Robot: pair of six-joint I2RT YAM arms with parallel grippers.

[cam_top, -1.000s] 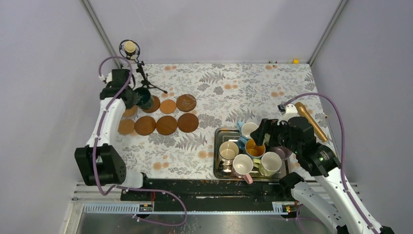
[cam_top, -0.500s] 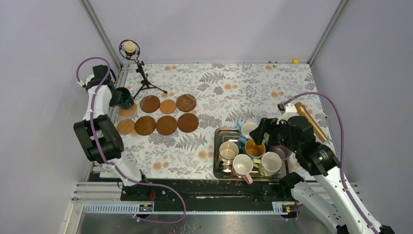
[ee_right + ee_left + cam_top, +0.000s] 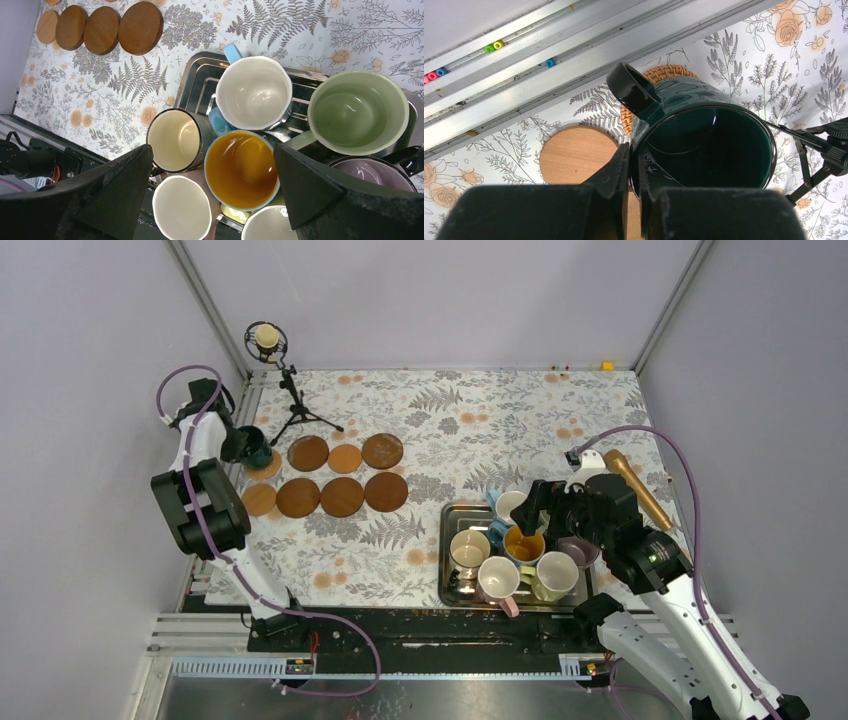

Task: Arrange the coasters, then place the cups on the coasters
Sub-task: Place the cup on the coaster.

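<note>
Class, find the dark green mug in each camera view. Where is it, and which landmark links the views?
Top external: the dark green mug is at far left.
Left wrist: it fills the centre, rim pinched by the left hand.
Right wrist: not in it.
Shared landmark: the brown coasters.

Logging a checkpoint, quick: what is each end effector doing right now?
Left end effector: closed on the rim of the dark green mug.
Right end effector: open, holding nothing.
</note>
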